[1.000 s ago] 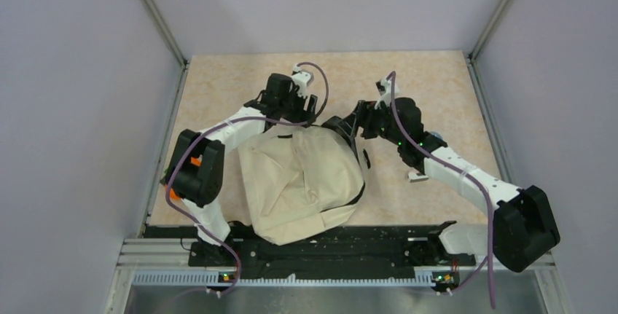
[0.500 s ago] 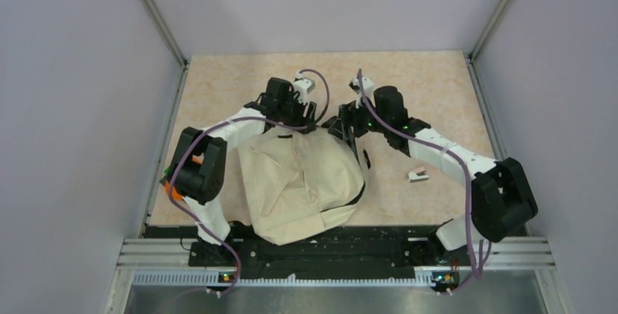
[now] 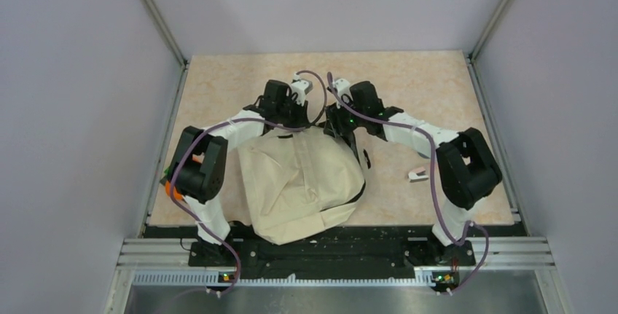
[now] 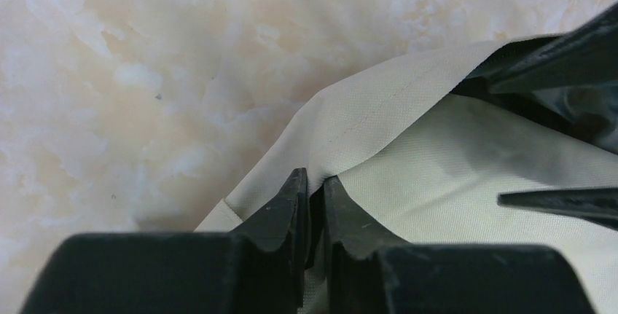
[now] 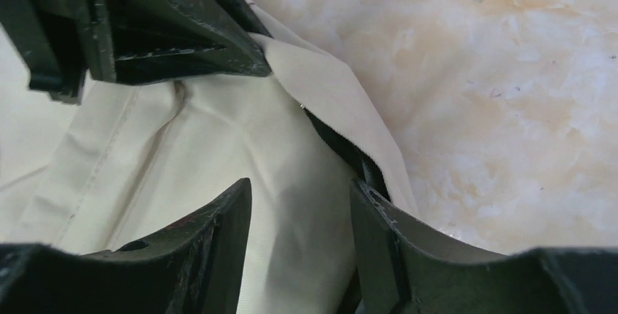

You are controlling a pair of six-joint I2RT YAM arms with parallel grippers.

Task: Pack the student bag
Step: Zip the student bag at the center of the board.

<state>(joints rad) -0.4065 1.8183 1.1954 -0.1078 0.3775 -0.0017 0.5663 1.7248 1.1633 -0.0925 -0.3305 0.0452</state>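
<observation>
The student bag lies slumped in the middle of the bench between the two arms. Its near end laps over the black base rail, and its mouth is at the far end, where both sets of jaws are. My left jaws are pinched down to a sliver on a fold of cream fabric at the rim. My right jaws stand partly open astride the opposite lip, with cloth and the black zipper edge between them but nothing gripped. My worry is the left hold: it looks like a thin bite at the very tips (one layer or two, I cannot tell), so a lift could let the fabric slide out and the mouth flop shut. If the right jaws close where they are, they may catch both layers together, which would seal the opening rather than spread it. The two wrists are just beside each other, so any inward move risks a knock. A small pale item lies on the bench to the right of the bag, near the elbow of the right arm; I cannot make out what it is. A black strap curls along the bag's right side and could snag a sweep toward that item.
</observation>
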